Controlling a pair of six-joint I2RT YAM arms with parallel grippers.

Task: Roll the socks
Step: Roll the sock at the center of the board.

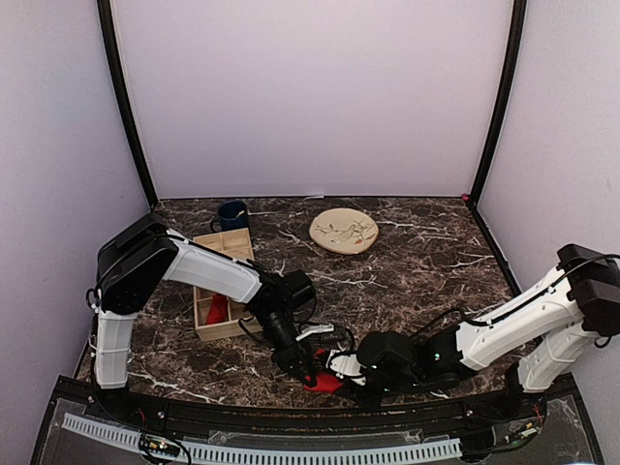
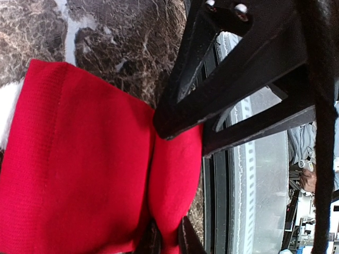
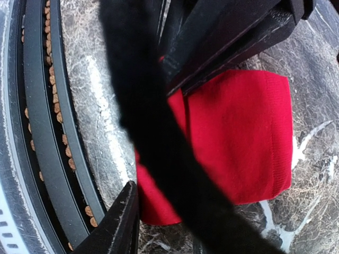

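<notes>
One red sock point(image 1: 325, 382) lies folded on the marble table close to the near edge. My left gripper point(image 1: 302, 373) is shut on a fold of this sock point(image 2: 79, 159), and its jaws point(image 2: 169, 235) pinch the red fabric at the bottom of the left wrist view. My right gripper point(image 1: 341, 371) meets it from the right, its two fingers point(image 2: 175, 119) apart over the sock's edge. In the right wrist view one finger point(image 3: 114, 225) stands beside the sock point(image 3: 243, 137); a black cable hides the other. A second red sock point(image 1: 216, 310) lies in the wooden box.
The wooden compartment box point(image 1: 232, 250) stands at the left, with a dark blue mug point(image 1: 232, 214) behind it. A beige plate point(image 1: 343, 231) sits at the back centre. The table's black front rail point(image 1: 291, 418) runs just below the sock.
</notes>
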